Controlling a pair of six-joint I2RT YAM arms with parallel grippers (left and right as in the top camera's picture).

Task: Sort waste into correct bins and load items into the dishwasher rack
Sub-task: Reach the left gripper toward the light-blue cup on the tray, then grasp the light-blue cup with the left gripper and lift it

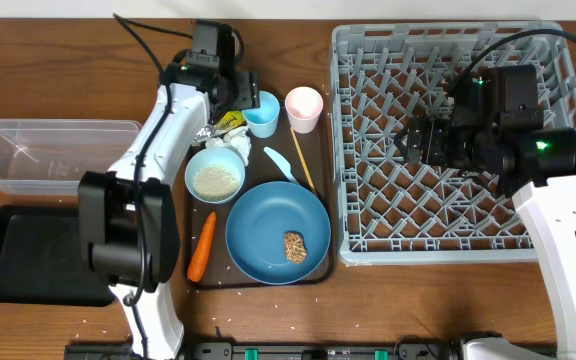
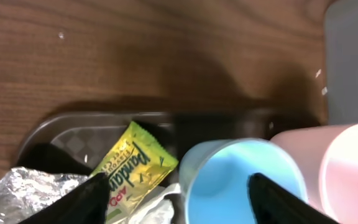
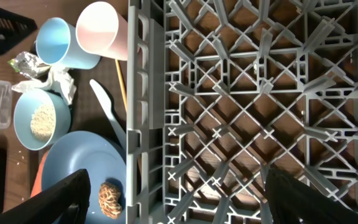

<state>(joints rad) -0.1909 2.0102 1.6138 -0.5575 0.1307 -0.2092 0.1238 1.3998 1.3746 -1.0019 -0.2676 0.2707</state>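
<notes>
My left gripper (image 2: pixel 179 202) is wide open and holds nothing. The yellow wrapper (image 2: pixel 135 169) lies between my fingers, close to the one by the foil (image 2: pixel 30 193). The blue cup (image 2: pixel 241 183) crowds the other finger. The wrapper's long side points away from me, so I think I'd pinch across it. My right gripper (image 3: pixel 185 202) hangs open and empty over the rack (image 3: pixel 241 93), far off.

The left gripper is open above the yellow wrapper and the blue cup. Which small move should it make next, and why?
Probably shift the left gripper sideways toward the yellow wrapper before lowering. Its open jaws span both the wrapper and the light blue cup, so closing here might catch the cup too.
</notes>
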